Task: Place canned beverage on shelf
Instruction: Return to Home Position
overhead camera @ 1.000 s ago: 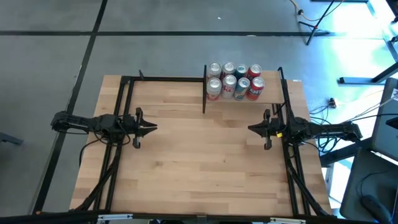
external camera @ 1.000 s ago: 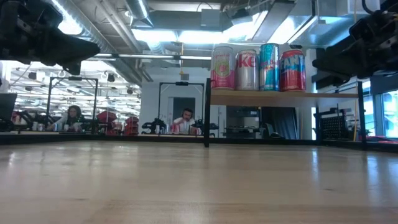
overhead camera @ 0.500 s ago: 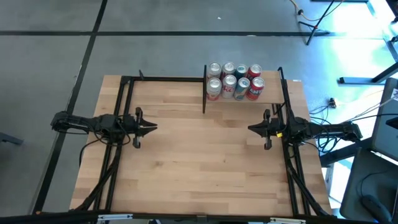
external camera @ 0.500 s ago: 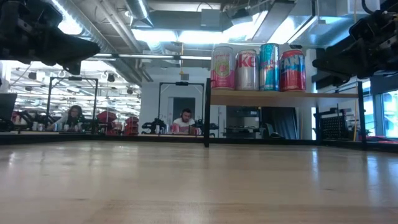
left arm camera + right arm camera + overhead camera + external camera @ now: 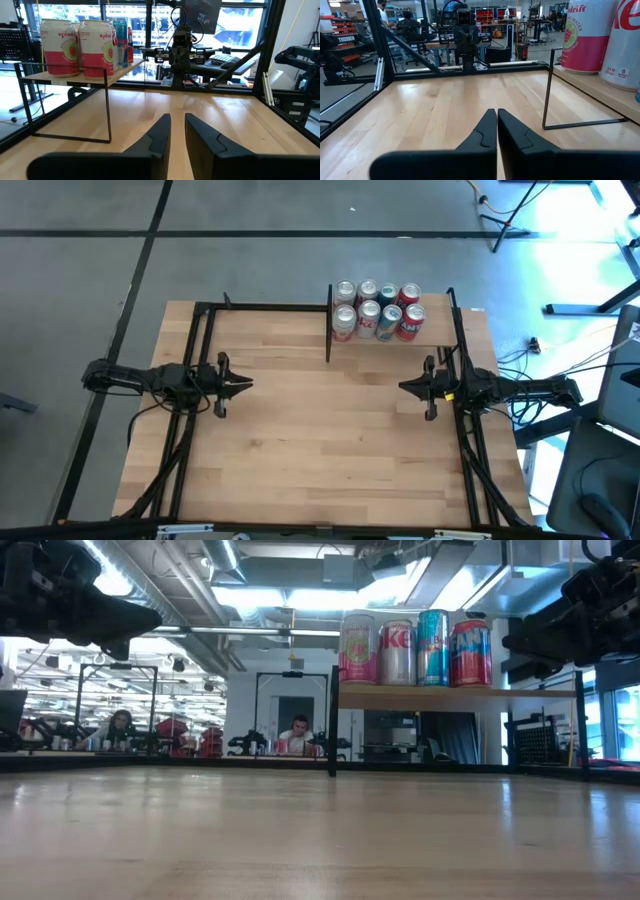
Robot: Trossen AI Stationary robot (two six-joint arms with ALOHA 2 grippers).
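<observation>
Light-wood shelf (image 5: 438,332) carrying eight cans (image 5: 377,310) stands near right gripper (image 5: 405,387), fingers together. Left gripper (image 5: 245,387) well apart from it, fingers slightly parted.

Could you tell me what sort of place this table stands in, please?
Probably a robotics lab or workshop: bare ceiling ducts, strip lights, and people seated at cluttered benches behind the table.

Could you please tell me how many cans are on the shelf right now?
8 cans, all on the shelf at the table's far right corner: four in a back row, four in front. None looks hidden from above.
</observation>
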